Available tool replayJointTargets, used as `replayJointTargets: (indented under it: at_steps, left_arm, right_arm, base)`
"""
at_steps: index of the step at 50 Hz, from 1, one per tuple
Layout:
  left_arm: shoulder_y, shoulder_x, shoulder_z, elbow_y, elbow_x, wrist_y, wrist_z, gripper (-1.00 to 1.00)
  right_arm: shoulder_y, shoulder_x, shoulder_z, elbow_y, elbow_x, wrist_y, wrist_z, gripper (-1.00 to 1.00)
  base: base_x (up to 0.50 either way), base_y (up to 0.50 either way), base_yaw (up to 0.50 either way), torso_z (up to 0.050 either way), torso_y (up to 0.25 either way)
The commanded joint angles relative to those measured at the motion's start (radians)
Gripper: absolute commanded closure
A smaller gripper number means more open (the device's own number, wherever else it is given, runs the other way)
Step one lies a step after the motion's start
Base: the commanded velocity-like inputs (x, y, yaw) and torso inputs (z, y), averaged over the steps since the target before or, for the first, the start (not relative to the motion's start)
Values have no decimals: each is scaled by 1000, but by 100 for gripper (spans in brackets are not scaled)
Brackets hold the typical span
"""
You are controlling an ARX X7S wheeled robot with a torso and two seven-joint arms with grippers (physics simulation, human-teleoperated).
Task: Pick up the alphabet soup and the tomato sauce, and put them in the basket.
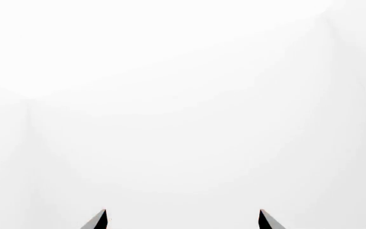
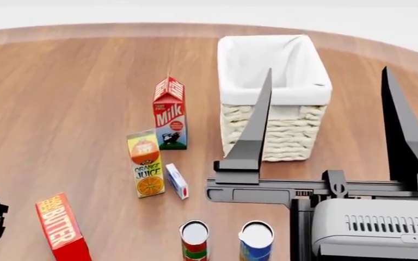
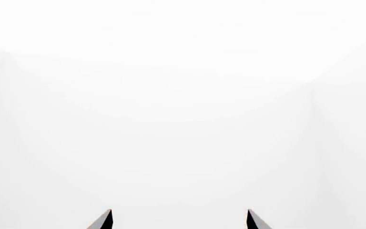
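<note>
Right gripper [image 2: 327, 76] hovering with fingers spread wide, nothing between; alphabet soup [image 2: 256, 241] and tomato sauce [image 2: 194, 240] standing below-left, basket [image 2: 274, 81] sitting behind. Left gripper [image 1: 183, 219] gaping too, holding nothing.

Round wooden table [image 2: 78, 92] filling the head view, curved far edge toward 12 o'clock, plain white backdrop beyond, even light

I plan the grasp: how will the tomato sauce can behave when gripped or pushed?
The tomato sauce is a rigid-looking upright cylinder, so it probably will not deform. Its smooth, curved label may slip in a claw. If knocked over, it would likely roll, perhaps into the alphabet soup beside it.
</note>
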Motion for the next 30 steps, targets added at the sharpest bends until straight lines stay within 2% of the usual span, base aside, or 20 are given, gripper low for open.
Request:
replayJointTargets:
  at_steps: [1, 7, 11, 14, 15, 17, 30]
  left_arm:
    - [11, 0, -3, 0, -6, 11, -4, -100]
    - [8, 0, 1, 0, -3, 7, -4, -100]
    - [9, 0, 1, 0, -2, 7, -5, -100]
    - [13, 0, -1, 0, -5, 12, -6, -100]
    - [15, 0, -1, 0, -6, 14, -7, -100]
    - [17, 0, -1, 0, -6, 15, -8, -100]
    - [25, 0, -6, 0, -11, 22, -10, -100]
  right_arm:
    - [-2, 8, -11, -3, 0, -1, 9, -100]
    - [-5, 12, -16, 4, -2, -10, 13, -100]
    - [-46, 17, -21, 38, -8, -84, 21, -100]
    - [-48, 18, -20, 33, -2, -82, 22, -100]
    - [-10, 16, -14, 6, 10, -19, 20, -100]
    - [-6, 16, -14, 1, 14, -8, 20, -100]
    - [-11, 23, -22, 4, 15, -16, 29, -100]
  base:
    - [316, 0, 0, 0, 0]
    - [319, 0, 0, 0, 0]
    - [319, 0, 0, 0, 0]
    - [316, 0, 0, 0, 0]
    - [316, 0, 0, 0, 0]
    - [318, 0, 0, 0, 0]
    - [315, 0, 0, 0, 1]
